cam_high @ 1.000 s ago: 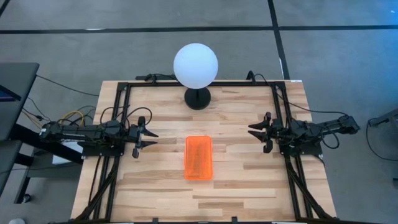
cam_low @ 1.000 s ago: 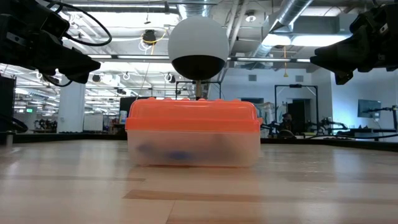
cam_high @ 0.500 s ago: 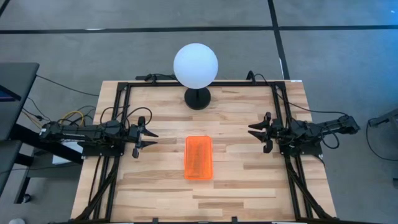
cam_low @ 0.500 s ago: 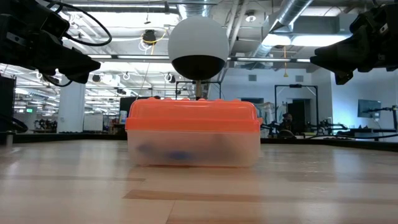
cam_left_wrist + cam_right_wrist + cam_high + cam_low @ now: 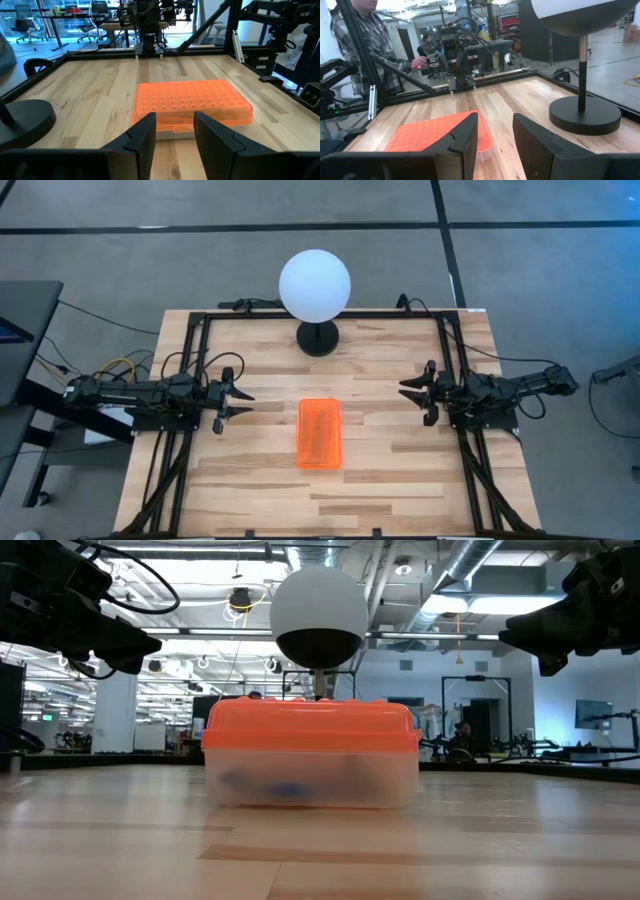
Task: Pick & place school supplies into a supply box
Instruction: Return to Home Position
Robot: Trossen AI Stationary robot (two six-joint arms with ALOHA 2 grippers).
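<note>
I read no text, label, brand, number or sign in any view, neither on the supply box (image 5: 320,433) nor on the lamp (image 5: 315,285) or table (image 5: 400,470).

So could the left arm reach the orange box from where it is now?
Probably yes: only bare table lies between the open left claw and the closed supply box, and the lamp stands clear of that path.

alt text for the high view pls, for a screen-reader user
Seen from above, a supply box with its orange lid shut lies near the middle of a wooden table. The left claw and right claw hang open on either side, apart from it. A white globe lamp stands at the far edge.
</note>
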